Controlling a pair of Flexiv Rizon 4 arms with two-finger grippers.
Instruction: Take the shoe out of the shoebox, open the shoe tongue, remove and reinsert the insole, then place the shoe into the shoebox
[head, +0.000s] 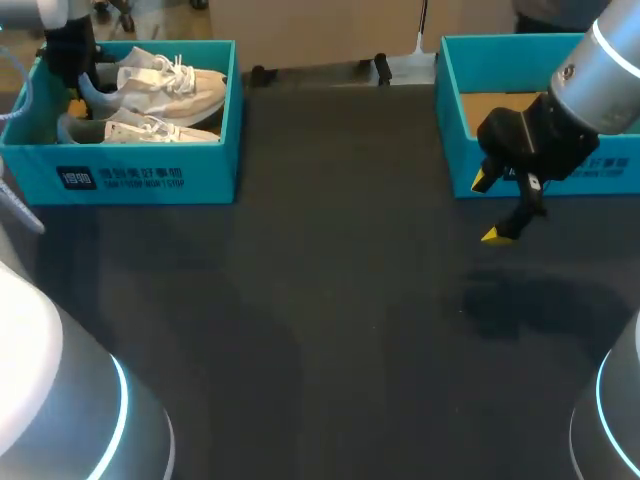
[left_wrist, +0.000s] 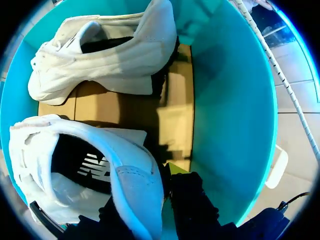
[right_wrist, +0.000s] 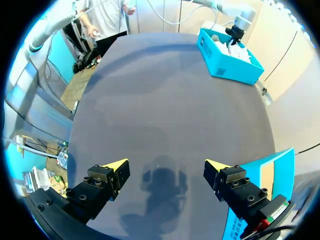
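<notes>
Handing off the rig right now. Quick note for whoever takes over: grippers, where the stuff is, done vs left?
Left gripper: down inside the shoebox, at the heel of the farther shoe. It still has a grip on it.
Right gripper: fingers open, empty, hovering over the table beside the second blue box.
Things: both shoes are in the shoebox, with the other shoe lying alongside on the cardboard floor.
Done: shoe taken out, insole removed and reinserted; the shoe is back in the shoebox.
Left: only letting go of the shoe and backing off.
</notes>
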